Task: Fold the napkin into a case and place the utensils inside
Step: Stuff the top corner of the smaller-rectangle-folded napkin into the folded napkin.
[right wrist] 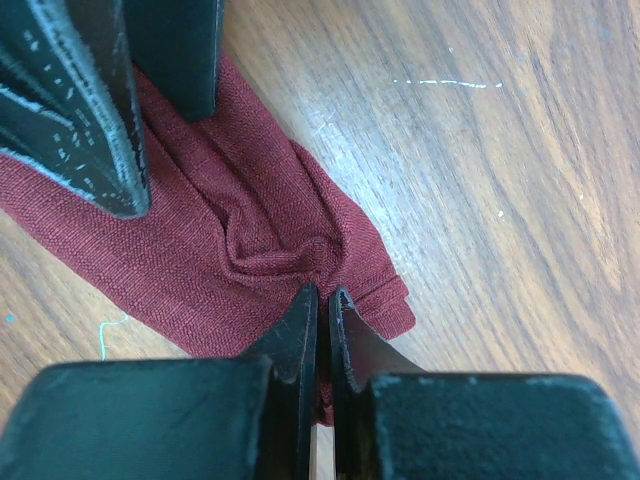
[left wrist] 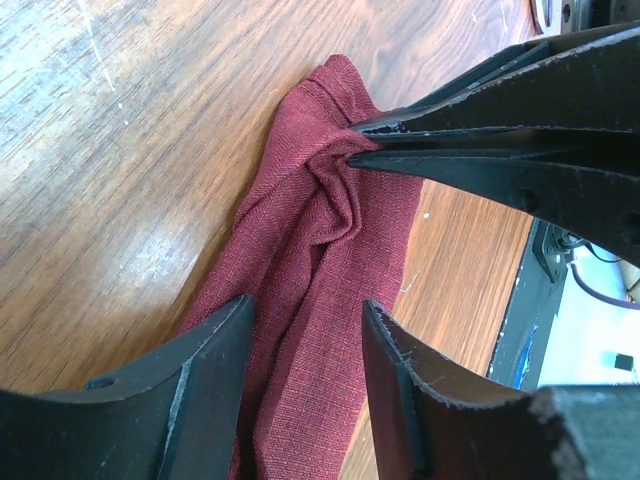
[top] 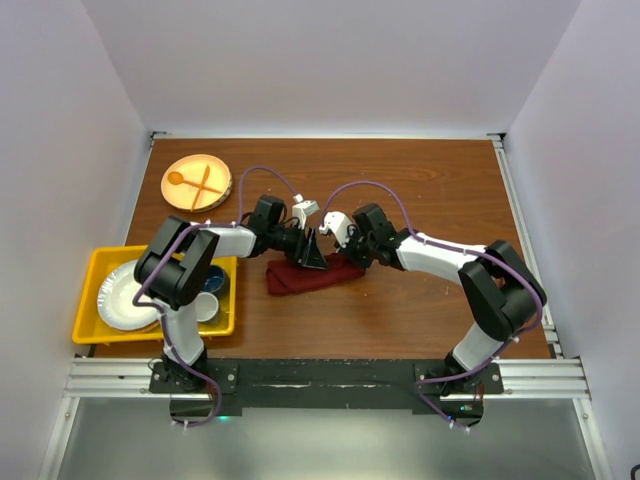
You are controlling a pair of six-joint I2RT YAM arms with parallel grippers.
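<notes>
Napkin (top: 312, 274), maroon, bunched: on bench (top: 430, 195), right of yellow tub (top: 150, 333). Right fingers (right wrist: 300, 335) clamped on its puckered fold, probably anchoring it. Left fingers (left wrist: 200, 385) apart over the cloth, tub-side of that fold, gripping nothing.

Top view: fixed, high and behind the arm bases (top: 185, 378), looking down over the whole counter (top: 430, 190). Far off, with walls (top: 300, 60) closing three sides.
Left wrist view: mounted on the left tool (left wrist: 306, 302), its own fingers along the bottom edge. Very close and low over the napkin (left wrist: 290, 230), facing the right tool (left wrist: 352, 142).
Right wrist view: mounted on the right tool, very close, looking steeply down. The left tool enters top left.
Shared ground: all three views show the napkin mid-counter, and each wrist view catches the other tool.
</notes>
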